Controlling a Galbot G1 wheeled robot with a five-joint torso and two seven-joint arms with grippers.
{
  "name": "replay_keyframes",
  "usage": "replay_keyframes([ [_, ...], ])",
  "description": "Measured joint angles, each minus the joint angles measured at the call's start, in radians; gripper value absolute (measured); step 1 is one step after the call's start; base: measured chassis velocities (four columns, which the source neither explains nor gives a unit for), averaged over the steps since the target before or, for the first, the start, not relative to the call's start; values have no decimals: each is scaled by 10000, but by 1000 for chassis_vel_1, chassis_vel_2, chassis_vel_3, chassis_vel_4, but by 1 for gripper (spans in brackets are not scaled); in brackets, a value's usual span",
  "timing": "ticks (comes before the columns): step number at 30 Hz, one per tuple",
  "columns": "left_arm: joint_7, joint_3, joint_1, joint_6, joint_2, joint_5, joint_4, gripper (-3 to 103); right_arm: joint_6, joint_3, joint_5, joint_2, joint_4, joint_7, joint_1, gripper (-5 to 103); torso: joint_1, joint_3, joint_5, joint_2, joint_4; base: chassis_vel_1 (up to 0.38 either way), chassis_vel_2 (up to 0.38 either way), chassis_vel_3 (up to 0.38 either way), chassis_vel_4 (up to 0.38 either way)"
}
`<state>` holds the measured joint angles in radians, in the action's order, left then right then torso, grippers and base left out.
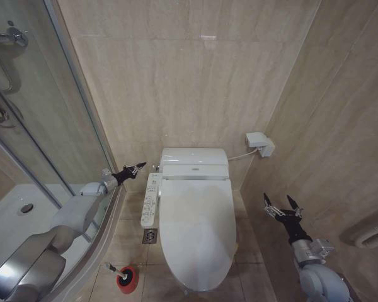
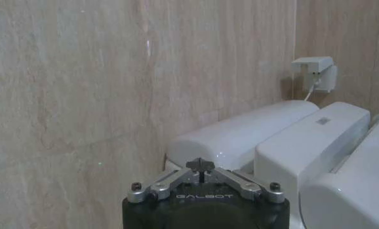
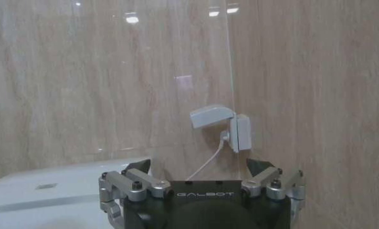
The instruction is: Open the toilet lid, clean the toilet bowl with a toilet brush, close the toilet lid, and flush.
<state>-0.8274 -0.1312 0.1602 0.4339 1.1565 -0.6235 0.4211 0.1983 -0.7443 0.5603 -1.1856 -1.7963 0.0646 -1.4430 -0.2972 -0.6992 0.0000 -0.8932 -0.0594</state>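
The toilet lid (image 1: 196, 226) is glossy white and lies shut, so the toilet bowl is hidden beneath it. A white bidet control strip (image 1: 151, 200) runs along the toilet's left side. On the floor at the front left, the toilet brush (image 1: 116, 270) leans in its red round holder (image 1: 128, 280). My left gripper (image 1: 138, 167) is shut and empty, held out beside the tank's (image 1: 194, 160) left end; the left wrist view shows its fingertips (image 2: 200, 165) together near the tank (image 2: 240, 138). My right gripper (image 1: 278, 202) hangs open and empty to the right of the toilet, seen also in the right wrist view (image 3: 198, 167).
A curved glass shower screen (image 1: 63, 126) and white shower tray (image 1: 12, 214) stand close on the left. A tiled wall (image 1: 340, 126) closes in on the right, with a white wall box (image 1: 259, 143) and cable behind the toilet. A floor drain (image 1: 150, 236) lies beside the toilet.
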Motion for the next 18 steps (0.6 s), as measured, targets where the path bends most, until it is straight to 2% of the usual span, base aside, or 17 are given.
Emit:
replay_keyframes([
  [11, 79, -21, -95, -45, 93, 12, 111, 0, 0, 0, 0, 0, 0, 0, 0, 100, 0, 0, 1, 0, -2, 0, 0, 0, 0],
  [18, 412, 59, 216, -412, 48, -97, 520, 0, 0, 0, 0, 0, 0, 0, 0, 100, 0, 1, 2, 0, 0, 0, 0, 0, 0],
])
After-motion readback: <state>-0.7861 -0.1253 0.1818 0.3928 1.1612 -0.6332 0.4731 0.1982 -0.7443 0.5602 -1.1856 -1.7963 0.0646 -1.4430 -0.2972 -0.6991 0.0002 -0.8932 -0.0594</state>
